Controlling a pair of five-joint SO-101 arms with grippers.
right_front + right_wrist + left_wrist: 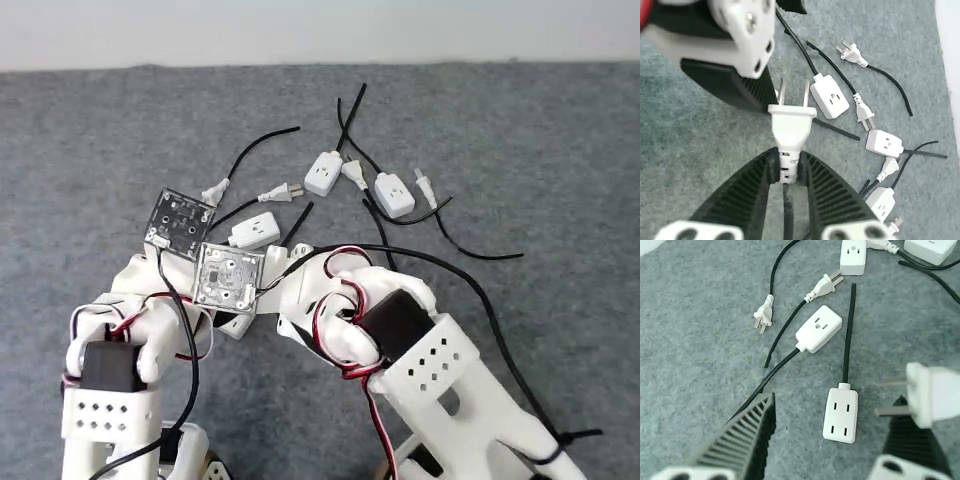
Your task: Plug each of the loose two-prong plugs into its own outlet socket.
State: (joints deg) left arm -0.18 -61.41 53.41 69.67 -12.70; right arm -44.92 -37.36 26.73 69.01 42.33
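My right gripper [788, 156] is shut on the body of a white two-prong plug [790, 125], its prongs pointing away from the wrist toward the left arm's black finger [732, 87]. The same held plug [935, 392] hangs beside my open left gripper [835, 400]. On the carpet between the left fingers lies a white socket block [841, 415] with two slot pairs. Beyond it are a single socket [818, 329] and two loose plugs [764, 314] [825, 286]. Both wrists [230, 275] meet low and left of centre in the high view.
Farther back on the grey carpet lie two more sockets [323, 172] [393, 193] and loose plugs [355, 175] [425, 185] on short black cords. A long black cable [480, 290] runs over the right arm. The carpet ends at a white wall [320, 30].
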